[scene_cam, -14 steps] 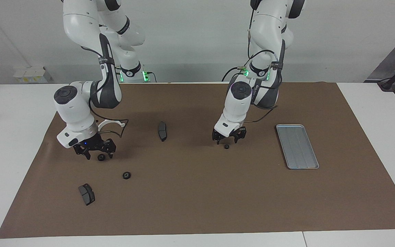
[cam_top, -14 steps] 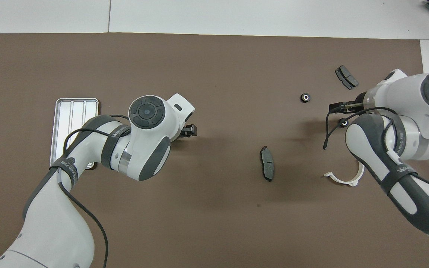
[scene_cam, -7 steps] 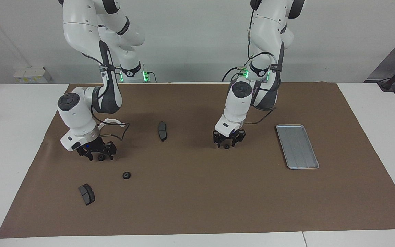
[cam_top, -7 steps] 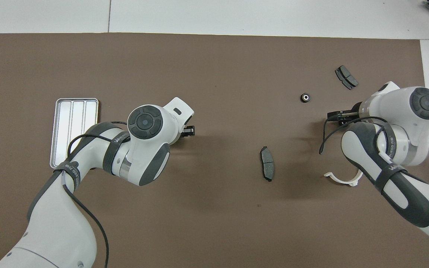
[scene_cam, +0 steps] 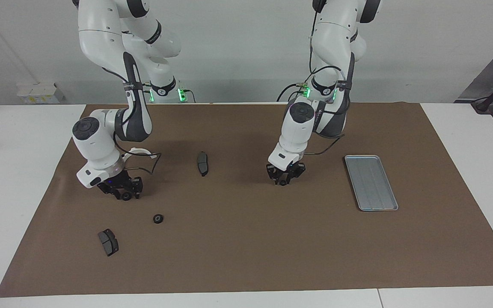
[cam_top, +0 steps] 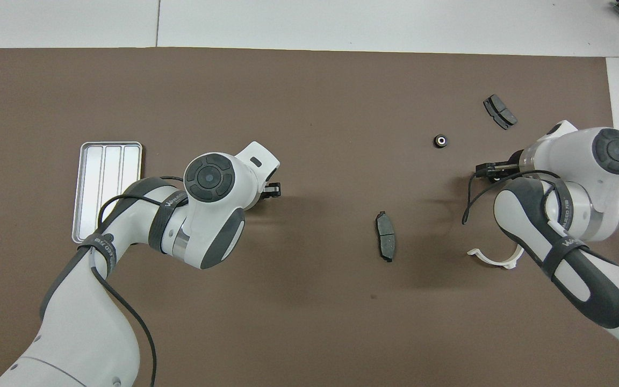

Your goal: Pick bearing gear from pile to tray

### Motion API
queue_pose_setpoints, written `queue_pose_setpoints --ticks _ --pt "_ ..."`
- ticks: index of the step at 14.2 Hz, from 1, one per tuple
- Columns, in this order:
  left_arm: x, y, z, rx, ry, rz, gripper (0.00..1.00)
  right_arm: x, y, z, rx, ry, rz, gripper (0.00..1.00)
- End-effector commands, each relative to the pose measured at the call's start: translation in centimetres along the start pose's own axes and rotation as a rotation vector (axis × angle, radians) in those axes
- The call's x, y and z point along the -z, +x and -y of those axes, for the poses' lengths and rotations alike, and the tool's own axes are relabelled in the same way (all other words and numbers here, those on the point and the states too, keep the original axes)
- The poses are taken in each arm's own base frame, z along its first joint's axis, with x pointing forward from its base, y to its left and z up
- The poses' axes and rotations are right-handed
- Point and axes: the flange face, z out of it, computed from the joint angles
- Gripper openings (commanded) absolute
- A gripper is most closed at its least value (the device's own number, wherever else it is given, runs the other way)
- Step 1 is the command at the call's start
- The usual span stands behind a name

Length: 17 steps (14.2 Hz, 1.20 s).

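Facing view, clock directions read on that view. The left claw is lowered to the brown mat near the middle of the surface, and its fingertips are closing around a small black gear that rests on the mat. The tray is seen at 3 o'clock of this claw, well apart, toward the left arm's end of the mat, with nothing in it. A dark grey brake pad is seen at about 10 o'clock, apart from the claw.

The right claw is lowered to the mat toward the right arm's end, set about a second gear; whether this claw is spread or pinching cannot be told. A white half-ring bracket is seen near 12 o'clock of it, partly covered by the arm. A third gear lies loose at 4 o'clock, near but not touching. A second brake pad lies between 6 and 7 o'clock, farther from the robots than the gears
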Motion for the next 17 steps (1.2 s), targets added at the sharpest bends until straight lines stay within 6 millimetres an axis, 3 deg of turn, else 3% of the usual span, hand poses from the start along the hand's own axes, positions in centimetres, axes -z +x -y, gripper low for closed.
queue_pose_setpoints --ticks 1,2,3,6,8,12,14,16,17 --pt "-0.4 -0.4 0.1 -0.012 0.006 -0.016 0.36 0.2 -0.5 -0.9 0.015 0.015 -0.004 0.36" --pt "-0.4 -0.4 0.1 -0.012 0.007 -0.016 0.35 0.3 -0.5 -0.9 0.013 0.014 -0.005 0.15" --pt "-0.5 -0.4 0.1 -0.012 0.006 -0.018 0.34 0.8 -0.3 -0.7 0.009 0.015 -0.013 0.00" --pt "-0.5 -0.4 0.2 -0.010 0.004 -0.022 0.29 2.9 0.1 0.3 0.005 0.031 -0.033 0.00" --pt "-0.6 -0.4 0.2 -0.010 0.004 -0.020 0.23 5.0 0.8 2.7 0.024 0.047 -0.063 0.00" --pt "-1.0 -0.5 0.2 -0.010 0.009 -0.013 0.05 8.2 2.0 9.7 -0.013 0.068 -0.069 0.00" --pt "-0.8 -0.1 0.5 -0.005 0.012 -0.009 0.02 9.5 2.6 13.2 -0.042 0.080 -0.075 0.00" --pt "0.7 1.4 0.7 0.011 0.009 -0.018 0.00 10.0 2.4 16.7 -0.067 0.084 -0.081 0.00" --pt "2.2 3.3 1.9 0.039 0.016 -0.015 0.00 10.3 2.2 18.2 -0.091 0.089 -0.083 0.00"
